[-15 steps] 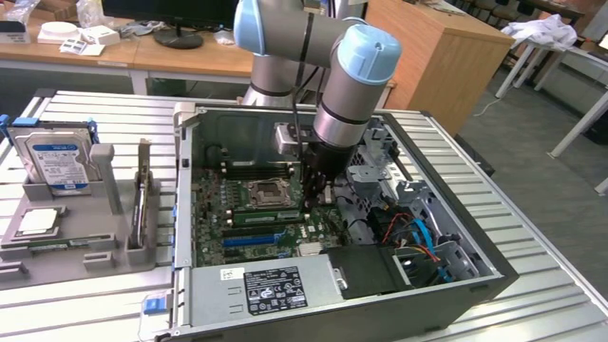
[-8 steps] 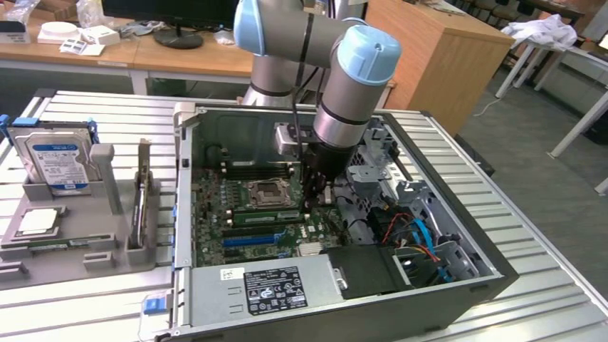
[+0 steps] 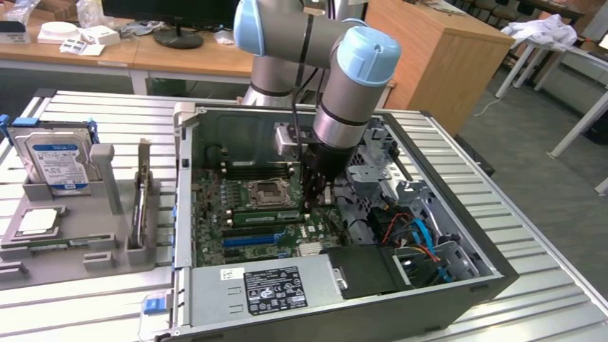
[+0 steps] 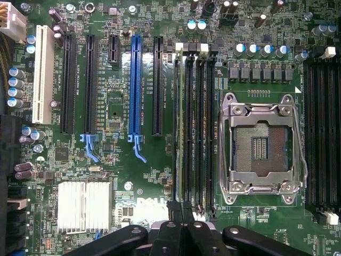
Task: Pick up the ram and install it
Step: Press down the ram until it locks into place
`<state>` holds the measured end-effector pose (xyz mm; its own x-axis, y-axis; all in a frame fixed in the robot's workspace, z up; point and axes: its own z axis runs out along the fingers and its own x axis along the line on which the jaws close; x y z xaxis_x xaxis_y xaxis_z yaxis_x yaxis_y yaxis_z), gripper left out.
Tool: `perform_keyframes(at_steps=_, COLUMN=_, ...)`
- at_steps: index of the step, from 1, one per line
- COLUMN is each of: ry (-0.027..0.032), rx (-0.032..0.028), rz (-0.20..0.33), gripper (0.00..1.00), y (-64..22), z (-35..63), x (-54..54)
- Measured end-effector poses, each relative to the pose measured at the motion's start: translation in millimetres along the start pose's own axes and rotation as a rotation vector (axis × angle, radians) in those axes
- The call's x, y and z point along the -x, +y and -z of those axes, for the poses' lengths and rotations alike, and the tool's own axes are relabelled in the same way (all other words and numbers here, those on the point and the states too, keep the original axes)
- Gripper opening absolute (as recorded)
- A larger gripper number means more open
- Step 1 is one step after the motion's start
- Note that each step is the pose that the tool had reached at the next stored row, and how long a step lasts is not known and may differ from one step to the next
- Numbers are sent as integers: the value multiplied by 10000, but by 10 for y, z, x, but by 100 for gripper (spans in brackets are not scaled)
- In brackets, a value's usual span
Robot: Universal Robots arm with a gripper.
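RAM MODULE AT MOTHERBOARD SLOT, GRIPPER CLOSED AT ITS END

1. Arm position. The arm reaches down into the open computer case (image 3: 185,142), which lies on its side on a slatted metal table (image 3: 76,303). The gripper (image 3: 318,203) is low over the motherboard (image 4: 109,160), just beside the processor socket (image 3: 263,191).

2. End effector. In the wrist view the gripper (image 4: 181,210) has its fingers (image 4: 173,216) drawn together with almost no gap between them. They meet at one end of the ram (image 4: 181,128). It cannot be told whether they pinch the thin board or only bear on its upper edge.

3. Task item. The ram (image 3: 269,217) stands on edge in a memory slot of the four-slot bank next to the processor socket (image 4: 261,144). It sits in the slot farthest from the socket; the other three slots of that bank show black and unfilled. The module runs the full length of its slot.

4. Surroundings. A blue expansion slot (image 4: 135,85) and a finned heat sink (image 4: 84,205) lie beyond the memory bank. On the exterior view's left, a grey fixture tray (image 3: 57,263) carries a hard drive (image 3: 57,160) and a square processor chip (image 3: 36,222), well apart from the gripper
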<state>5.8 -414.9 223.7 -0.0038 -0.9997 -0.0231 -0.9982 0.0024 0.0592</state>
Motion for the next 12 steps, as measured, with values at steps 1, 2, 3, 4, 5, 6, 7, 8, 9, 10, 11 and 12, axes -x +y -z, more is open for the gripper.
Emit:
perform_keyframes(at_steps=1, ry=-1, rx=0, rz=0, gripper=11, y=0, z=-2, x=0)
perform_keyframes(at_steps=2, ry=-1, rx=1, rz=0, gripper=11, y=0, z=-2, x=0)
perform_keyframes(at_steps=3, ry=-1, rx=1, rz=0, gripper=11, y=0, z=-2, x=0)
perform_keyframes(at_steps=4, ry=0, rx=2, rz=0, gripper=11, y=0, z=-2, x=0)
perform_keyframes(at_steps=5, ry=-1, rx=1, rz=0, gripper=11, y=0, z=-2, x=0)
perform_keyframes(at_steps=6, ry=-3, rx=0, rz=0, gripper=11, y=0, z=-7, x=0)
perform_keyframes(at_steps=7, ry=-3, rx=-1, rz=1, gripper=11, y=-1, z=-13, x=0)
perform_keyframes(at_steps=8, ry=-2, rx=0, rz=0, gripper=11, y=-1, z=-14, x=0)
perform_keyframes(at_steps=9, ry=-1, rx=1, rz=0, gripper=11, y=-1, z=-14, x=-1)
perform_keyframes(at_steps=10, ry=-1, rx=2, rz=0, gripper=11, y=-1, z=-14, x=-1)
perform_keyframes(at_steps=11, ry=-1, rx=2, rz=0, gripper=11, y=-1, z=-14, x=-1)
perform_keyframes(at_steps=12, ry=-1, rx=1, rz=0, gripper=11, y=-1, z=-14, x=-1)
